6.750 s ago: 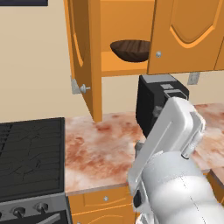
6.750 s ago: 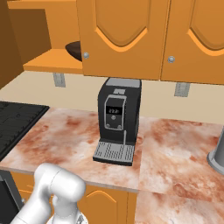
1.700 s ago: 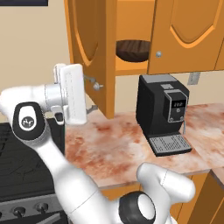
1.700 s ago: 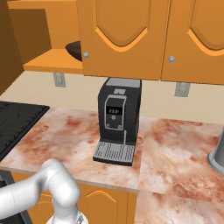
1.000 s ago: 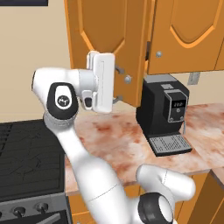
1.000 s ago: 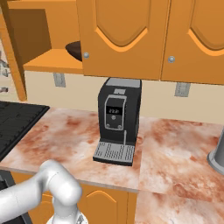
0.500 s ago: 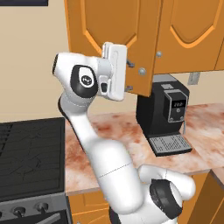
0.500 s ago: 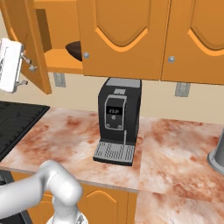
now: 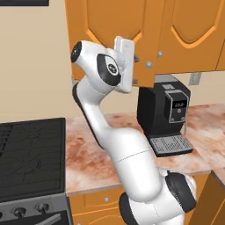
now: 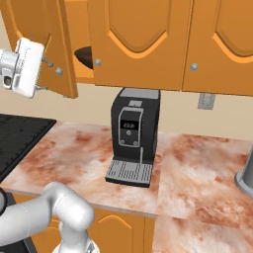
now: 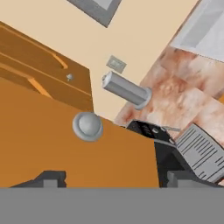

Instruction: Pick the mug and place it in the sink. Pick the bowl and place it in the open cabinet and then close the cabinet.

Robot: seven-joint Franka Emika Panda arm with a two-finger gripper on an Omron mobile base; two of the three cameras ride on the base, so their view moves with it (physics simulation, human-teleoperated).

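An orange cabinet door (image 11: 52, 153) fills the lower left of the tilted hand view, close to the camera, with a small silver knob (image 11: 88, 126) on its face. The gripper (image 11: 114, 178) has its two dark fingertips (image 11: 51, 177) set wide apart at the bottom, either side of the door's lower part. Past the door's edge sits a black coffee machine (image 11: 164, 148) with a grey ribbed drip tray (image 11: 199, 151) on mottled reddish countertop (image 11: 192, 96). A grey cylinder (image 11: 127, 90), perhaps a metal canister, lies against the beige wall near a wall outlet (image 11: 116, 64).
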